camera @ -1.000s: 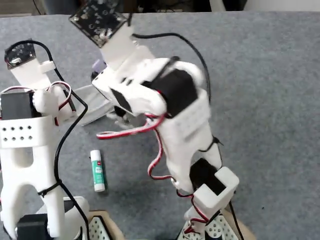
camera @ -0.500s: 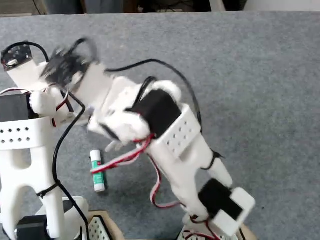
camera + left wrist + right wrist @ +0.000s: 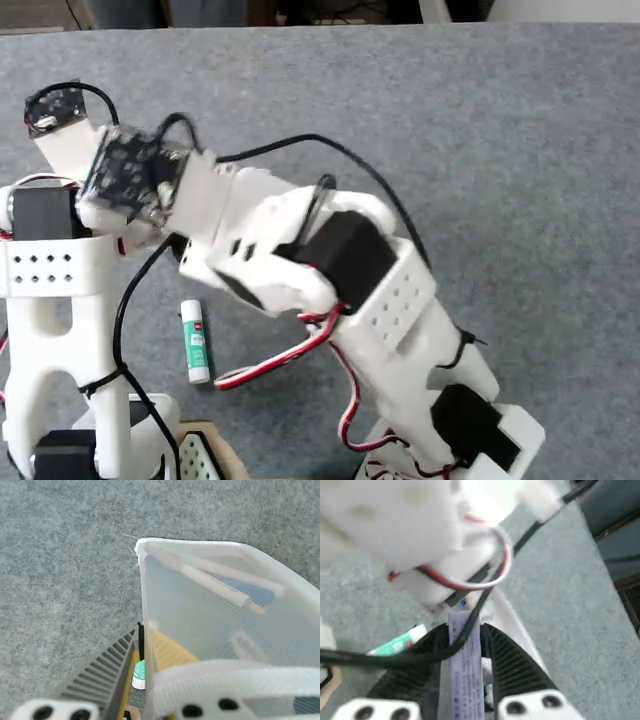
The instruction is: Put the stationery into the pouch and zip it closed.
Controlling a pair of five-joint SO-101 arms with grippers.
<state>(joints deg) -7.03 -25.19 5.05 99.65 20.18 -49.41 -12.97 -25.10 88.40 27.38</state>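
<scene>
Pouch (image 3: 210,610), glue-stick (image 3: 195,342) nr (cable (image 3: 476,611) over purple bar (image 3: 465,680))

I see the pouch (image 3: 210,615) as a translucent mesh bag with a white zipper band along its edge, resting on the grey table, and its mouth looks not yet zipped. Through the mesh I can see a white pen-like stick (image 3: 215,585) lying slanted, with something blue under it. The glue stick (image 3: 195,341) has a white body and a green label. It lies flat on the table at the near left, outside the pouch, pointing from near to far. A pale purple piece (image 3: 465,675) with small print is clamped between the black fingers of the right gripper (image 3: 465,630), just above the pouch edge.
</scene>
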